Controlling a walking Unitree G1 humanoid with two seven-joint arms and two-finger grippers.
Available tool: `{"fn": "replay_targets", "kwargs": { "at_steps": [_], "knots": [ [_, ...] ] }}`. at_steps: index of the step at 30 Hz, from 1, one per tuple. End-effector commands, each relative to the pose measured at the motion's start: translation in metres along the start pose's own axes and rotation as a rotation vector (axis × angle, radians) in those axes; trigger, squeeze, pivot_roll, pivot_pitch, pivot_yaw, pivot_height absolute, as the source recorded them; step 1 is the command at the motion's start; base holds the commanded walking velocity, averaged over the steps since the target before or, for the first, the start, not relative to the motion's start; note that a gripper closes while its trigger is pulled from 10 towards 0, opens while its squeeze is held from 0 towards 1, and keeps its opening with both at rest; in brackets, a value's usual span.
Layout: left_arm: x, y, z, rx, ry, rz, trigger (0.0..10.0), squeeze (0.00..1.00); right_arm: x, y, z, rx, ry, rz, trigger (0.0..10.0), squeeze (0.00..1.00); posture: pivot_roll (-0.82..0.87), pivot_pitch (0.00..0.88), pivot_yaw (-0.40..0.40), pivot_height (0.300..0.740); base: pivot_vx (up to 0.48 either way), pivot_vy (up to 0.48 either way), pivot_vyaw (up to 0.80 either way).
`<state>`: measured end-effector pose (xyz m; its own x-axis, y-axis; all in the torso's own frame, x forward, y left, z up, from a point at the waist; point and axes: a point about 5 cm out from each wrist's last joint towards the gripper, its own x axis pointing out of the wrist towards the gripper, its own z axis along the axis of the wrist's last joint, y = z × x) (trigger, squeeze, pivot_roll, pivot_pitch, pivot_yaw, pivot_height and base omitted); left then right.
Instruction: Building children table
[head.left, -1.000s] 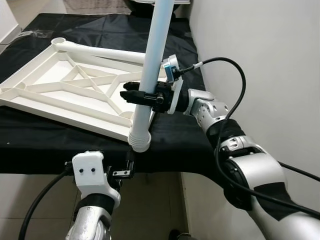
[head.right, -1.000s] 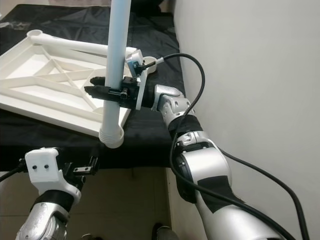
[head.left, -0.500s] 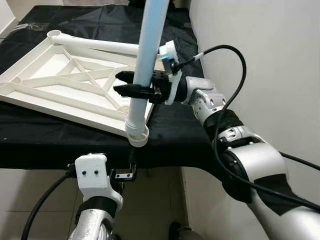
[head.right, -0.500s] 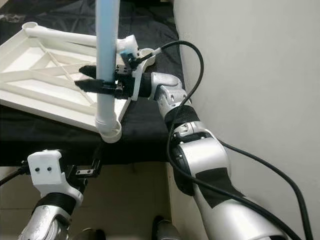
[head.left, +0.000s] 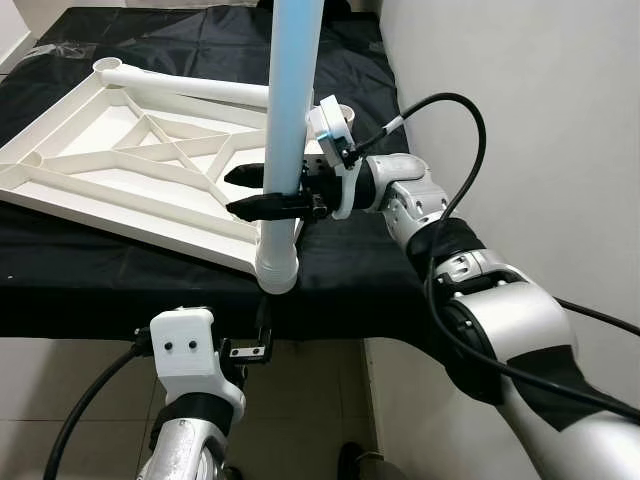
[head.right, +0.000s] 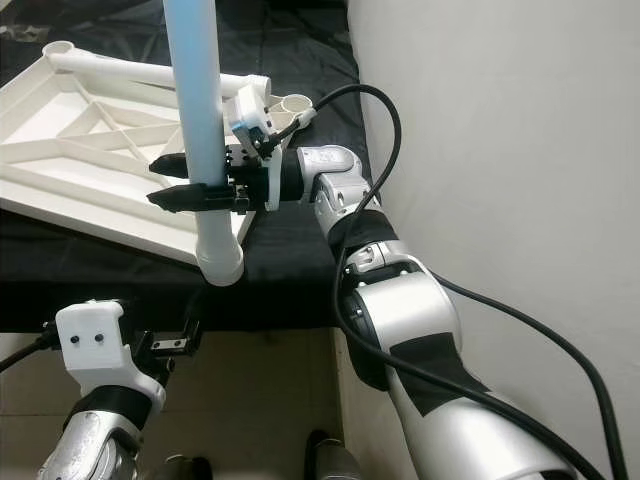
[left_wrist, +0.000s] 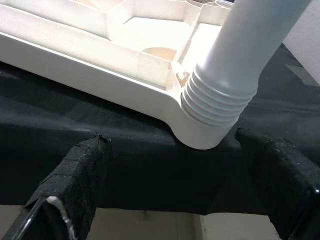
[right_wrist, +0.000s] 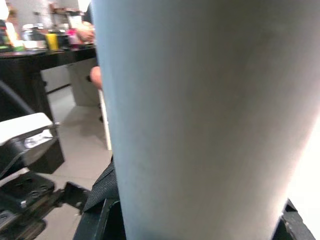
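Note:
A white children's table top (head.left: 120, 170) lies upside down on a black-covered surface (head.left: 350, 260). My right gripper (head.left: 246, 192) is shut on a white table leg (head.left: 290, 90) and holds it nearly upright. The leg's ribbed lower end (left_wrist: 220, 100) sits at the top's near right corner. A second leg (head.left: 190, 92) lies along the far edge, beside a round socket (head.left: 341, 108). My left gripper (head.left: 258, 335) hangs open in front of the surface's front edge, near that corner, with nothing between its fingers (left_wrist: 75, 170).
A pale wall (head.left: 520, 120) runs close along the right side of the surface. Tiled floor (head.left: 60, 390) lies below the front edge. In the right wrist view a dark counter (right_wrist: 35, 55) with bottles stands behind the leg.
The right gripper has turned the leg slightly and kept its ribbed end at the near right corner. The camera has shifted slightly; the left gripper stays put.

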<state>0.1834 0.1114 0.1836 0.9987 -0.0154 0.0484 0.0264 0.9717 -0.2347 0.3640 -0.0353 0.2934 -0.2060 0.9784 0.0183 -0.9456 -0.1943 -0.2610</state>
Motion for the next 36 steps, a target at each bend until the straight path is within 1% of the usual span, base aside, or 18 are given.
{"fn": "replay_targets", "kwargs": {
  "at_steps": [1,3,4,6,8,11,13,14,17,19,20,24,26,27,28,36],
  "knots": [
    [-0.003,-0.004,-0.001,-0.028,0.012,0.004,10.0,0.00,0.004,0.005,-0.009,0.011,0.053,0.059,10.0,0.00,0.04,0.288,-0.058,0.740,0.000,0.000,0.00],
    [-0.003,-0.004,-0.001,-0.027,0.012,0.003,10.0,0.00,0.011,0.008,-0.014,0.001,0.086,0.095,10.0,0.00,0.04,0.289,-0.058,0.740,0.000,0.000,0.00],
    [-0.003,-0.004,-0.001,-0.027,0.012,0.003,10.0,0.00,0.011,0.008,-0.014,0.001,0.086,0.095,10.0,0.00,0.04,0.289,-0.058,0.740,0.000,0.000,0.00],
    [-0.003,-0.004,-0.001,-0.022,0.012,0.004,10.0,0.00,0.018,0.010,-0.019,-0.003,0.109,0.117,10.0,0.00,0.04,0.293,-0.062,0.740,0.000,0.000,0.00],
    [-0.004,-0.005,-0.001,-0.021,0.011,0.004,10.0,0.00,0.020,0.011,-0.021,-0.006,0.118,0.124,10.0,0.00,0.05,0.294,-0.064,0.740,0.000,0.000,0.00],
    [-0.005,-0.004,-0.001,-0.021,0.011,0.008,10.0,0.00,0.025,0.009,-0.022,-0.018,0.129,0.097,10.0,0.00,0.05,0.296,-0.067,0.740,0.000,0.000,0.00],
    [-0.005,-0.004,-0.001,-0.021,0.011,0.010,10.0,0.00,0.026,0.006,-0.019,-0.032,0.130,0.054,10.0,0.00,0.05,0.299,-0.070,0.740,0.000,0.000,0.00],
    [-0.005,-0.004,-0.001,-0.021,0.011,0.010,10.0,0.00,0.026,0.006,-0.019,-0.032,0.130,0.054,10.0,0.00,0.05,0.299,-0.070,0.740,0.000,0.000,0.00],
    [-0.005,-0.005,-0.001,-0.024,0.010,0.014,10.0,0.00,0.025,-0.001,-0.012,-0.049,0.140,-0.035,10.0,0.00,0.04,0.299,-0.074,0.740,0.000,0.000,0.00],
    [-0.005,-0.005,-0.001,-0.025,0.010,0.014,10.0,0.00,0.025,-0.002,-0.011,-0.052,0.142,-0.049,10.0,0.00,0.04,0.299,-0.074,0.740,0.000,0.000,0.00],
    [-0.005,-0.005,-0.001,-0.027,0.010,0.015,10.0,0.00,0.024,-0.005,-0.008,-0.062,0.138,-0.077,10.0,0.00,0.04,0.300,-0.077,0.740,0.000,0.000,0.00],
    [-0.005,-0.005,-0.001,-0.028,0.010,0.015,10.0,0.00,0.024,-0.006,-0.006,-0.064,0.133,-0.088,10.0,0.00,0.04,0.300,-0.077,0.740,0.000,0.000,0.00],
    [-0.005,-0.006,-0.002,-0.029,0.011,0.015,10.0,0.00,0.023,-0.005,-0.006,-0.056,0.132,-0.076,10.0,0.00,0.04,0.300,-0.077,0.740,0.000,0.000,0.00],
    [-0.005,-0.006,-0.002,-0.030,0.012,0.014,10.0,0.00,0.020,-0.002,-0.008,-0.035,0.138,-0.016,10.0,0.00,0.04,0.300,-0.077,0.740,0.000,0.000,0.00],
    [-0.005,-0.006,-0.002,-0.030,0.012,0.014,10.0,0.00,0.020,-0.001,-0.009,-0.030,0.140,0.000,10.0,0.00,0.04,0.300,-0.077,0.740,0.000,0.000,0.00],
    [-0.005,-0.006,-0.002,-0.029,0.012,0.018,10.0,0.00,0.020,0.004,-0.016,0.001,0.147,0.050,10.0,0.00,0.03,0.302,-0.079,0.740,0.000,0.000,0.00]
  ]
}}
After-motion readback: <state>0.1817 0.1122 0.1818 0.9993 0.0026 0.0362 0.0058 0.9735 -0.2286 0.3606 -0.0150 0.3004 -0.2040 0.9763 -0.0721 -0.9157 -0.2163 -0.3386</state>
